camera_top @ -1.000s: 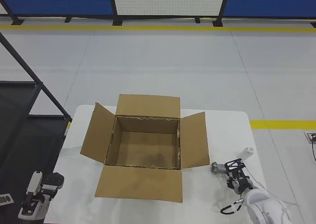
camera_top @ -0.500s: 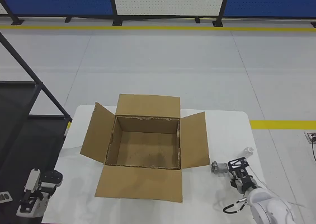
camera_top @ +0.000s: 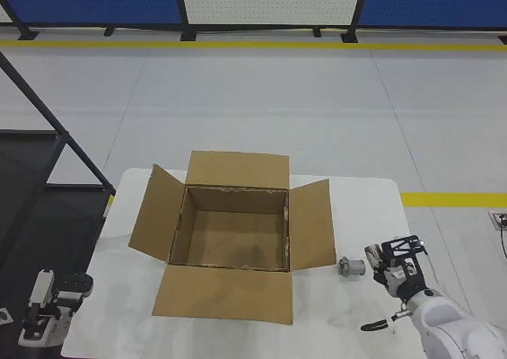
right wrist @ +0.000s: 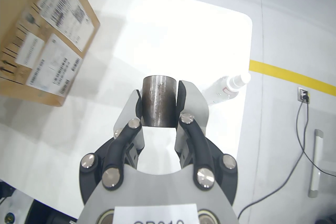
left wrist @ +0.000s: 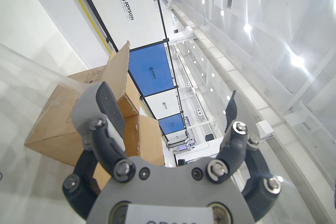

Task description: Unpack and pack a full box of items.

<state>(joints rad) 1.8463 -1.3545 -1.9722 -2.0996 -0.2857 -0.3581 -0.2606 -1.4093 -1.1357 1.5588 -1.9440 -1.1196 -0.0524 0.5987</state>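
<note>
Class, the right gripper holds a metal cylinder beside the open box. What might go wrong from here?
1. The metal cylinder juts out of the right gripper; being smooth, it may slip or tilt in transit.
2. A flap of the box lies between cylinder and opening; a low path could clip it and shove the box.
3. The bottle lies near the edge of the table; a stray swing might roll it off.

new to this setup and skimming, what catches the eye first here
The big open box in the middle of the table, flaps spread and nothing visible inside. Just to its right, the right tool is shut on a dull metal cylinder, and a clear bottle lies near the table's edge beyond it.
</note>
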